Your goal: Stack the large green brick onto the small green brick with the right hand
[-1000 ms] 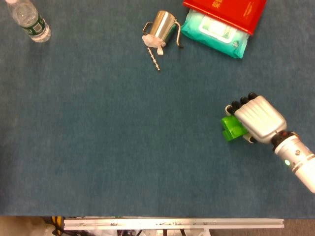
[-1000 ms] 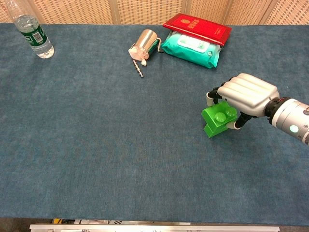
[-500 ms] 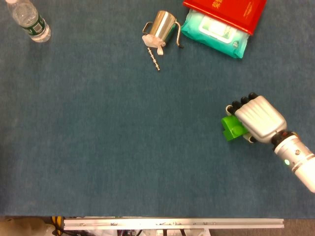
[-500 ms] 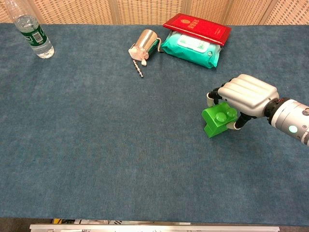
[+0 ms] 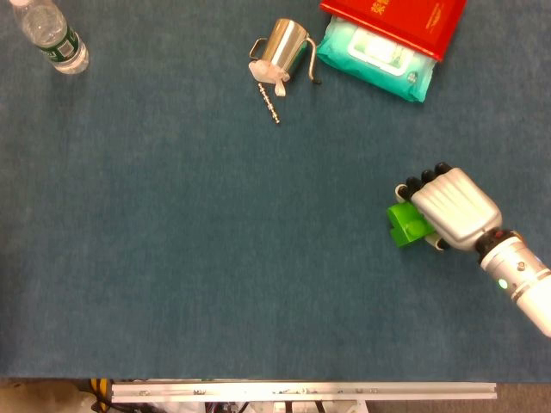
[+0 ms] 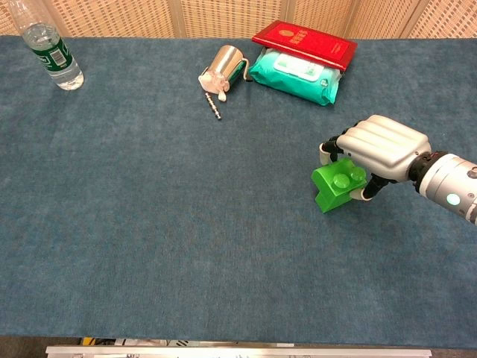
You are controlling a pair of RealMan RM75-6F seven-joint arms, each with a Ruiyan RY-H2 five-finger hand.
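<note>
Gripping the large green brick point(image 6: 337, 185) in the right hand point(image 6: 380, 153), low over the bench point(image 6: 186, 224) on its right side. Small green brick isn't clearly visible, probably underneath. Next move: press down, let go.

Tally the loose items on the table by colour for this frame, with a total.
Green: 1, the green brick held by the right hand; a second brick cannot be made out.
Red: 1, the red book.
Teal: 1, the wipes pack.
Metal: 2, the steel cup and the screw.
Clear: 1, the water bottle.
Total: 6
</note>
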